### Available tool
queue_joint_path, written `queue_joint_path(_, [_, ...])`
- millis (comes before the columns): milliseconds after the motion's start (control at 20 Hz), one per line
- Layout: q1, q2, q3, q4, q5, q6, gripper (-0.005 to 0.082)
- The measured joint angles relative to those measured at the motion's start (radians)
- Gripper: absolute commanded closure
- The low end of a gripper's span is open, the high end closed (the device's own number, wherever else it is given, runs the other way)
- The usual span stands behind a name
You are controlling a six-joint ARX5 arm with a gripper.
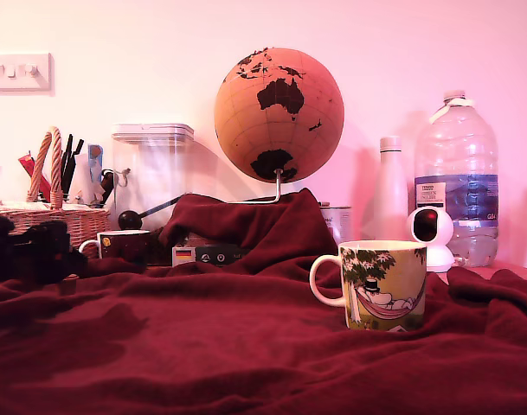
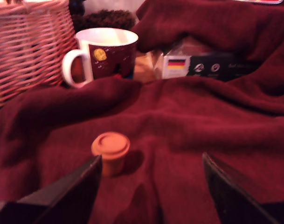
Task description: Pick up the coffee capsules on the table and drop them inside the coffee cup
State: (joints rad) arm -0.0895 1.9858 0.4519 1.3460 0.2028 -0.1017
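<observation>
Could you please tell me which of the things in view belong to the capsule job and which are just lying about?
Belonging to the job:
brown capsule, standing on the red blanket, just ahead of the open gripper
tree-print coffee cup

Just lying about:
dark mug
wicker basket
globe
water bottle
white bottle
small white camera
clear container

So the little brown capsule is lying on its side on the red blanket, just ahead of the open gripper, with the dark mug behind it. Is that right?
Not quite. In the wrist view the brown capsule stands upright on its narrow end, rimmed flat end up, not on its side. The rest holds: it sits on the red blanket, just ahead of the open gripper, with the dark mug behind it.
</observation>
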Motion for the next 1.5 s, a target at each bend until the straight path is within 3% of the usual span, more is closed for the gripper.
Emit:
queue_joint_path(450, [0.026,0.073,0.098,-0.023,0.029,0.000,0.0151])
queue_joint_path(1000, [0.027,0.181,0.277,-0.173,0.050,0.016,0.0158])
queue_joint_path(1500, [0.032,0.181,0.277,-0.176,0.050,0.016,0.0556])
